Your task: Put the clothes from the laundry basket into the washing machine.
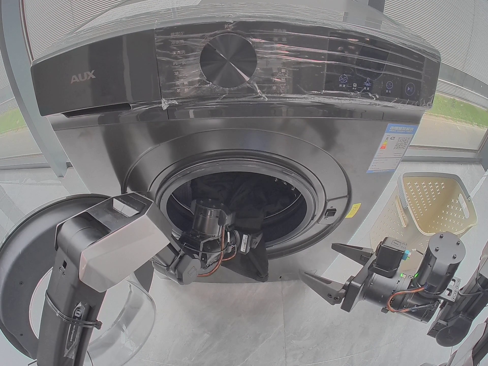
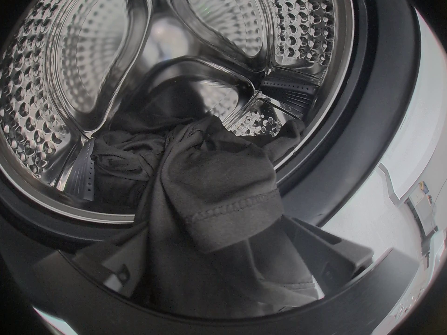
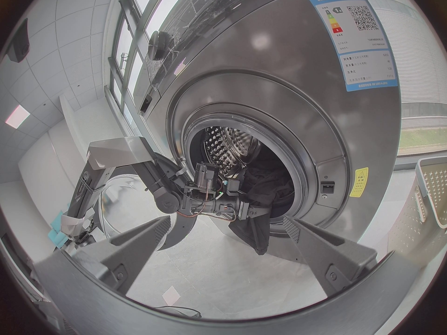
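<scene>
The grey washing machine [image 1: 244, 128] stands with its round door [image 1: 30, 260] swung open to the left. Dark clothes [image 2: 121, 159] lie in the steel drum. My left gripper [image 1: 244, 232] is at the lower rim of the drum mouth, fingers apart, and a dark garment [image 2: 219, 196] is draped across them. Part of that garment [image 1: 256, 263] hangs down outside over the rim. My right gripper [image 1: 323, 263] hovers open and holds nothing, low over the floor to the right of the drum mouth. Behind it the cream laundry basket [image 1: 437, 204] shows no clothes.
The basket [image 3: 433, 201] leans beside the machine's right front corner. Pale tiled floor [image 1: 244, 326] lies open in front of the machine. The open door takes up the space on the left. Windows run behind the machine.
</scene>
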Available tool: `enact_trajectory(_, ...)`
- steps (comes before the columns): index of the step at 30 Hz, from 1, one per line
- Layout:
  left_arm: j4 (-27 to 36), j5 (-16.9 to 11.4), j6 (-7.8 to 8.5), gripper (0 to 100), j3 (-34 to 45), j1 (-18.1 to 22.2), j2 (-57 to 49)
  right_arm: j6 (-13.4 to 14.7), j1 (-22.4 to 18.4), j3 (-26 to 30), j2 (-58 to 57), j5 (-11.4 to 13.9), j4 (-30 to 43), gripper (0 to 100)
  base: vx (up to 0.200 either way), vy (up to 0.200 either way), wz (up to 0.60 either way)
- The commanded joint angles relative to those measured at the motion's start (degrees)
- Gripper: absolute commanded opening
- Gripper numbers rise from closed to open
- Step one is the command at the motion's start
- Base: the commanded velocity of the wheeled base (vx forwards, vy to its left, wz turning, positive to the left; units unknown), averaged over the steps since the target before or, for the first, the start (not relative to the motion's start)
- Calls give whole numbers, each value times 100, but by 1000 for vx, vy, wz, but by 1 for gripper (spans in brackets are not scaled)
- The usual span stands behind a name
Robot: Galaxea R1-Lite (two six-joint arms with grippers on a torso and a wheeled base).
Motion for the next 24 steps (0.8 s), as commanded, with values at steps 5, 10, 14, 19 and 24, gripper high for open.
enact_trajectory(5,-3,4,-8,0,-47,13,143,-1,28,-9,8,3,-19,100,0,0,0)
enact_trajectory(10,-73,75,-114,0,-566,13,161,-1,28,-18,0,12,-19,100,0,0,0)
enact_trajectory(14,-301,488,-413,0,-1453,49,381,-1,28,-27,0,12,-19,100,0,0,0)
enact_trajectory(19,-600,848,-421,0,-2631,207,908,-1,19,-44,-18,12,-19,100,0,0,0)
enact_trajectory(24,-583,945,-404,0,-2903,268,1049,-1,-16,-44,-18,30,-27,100,0,0,0)
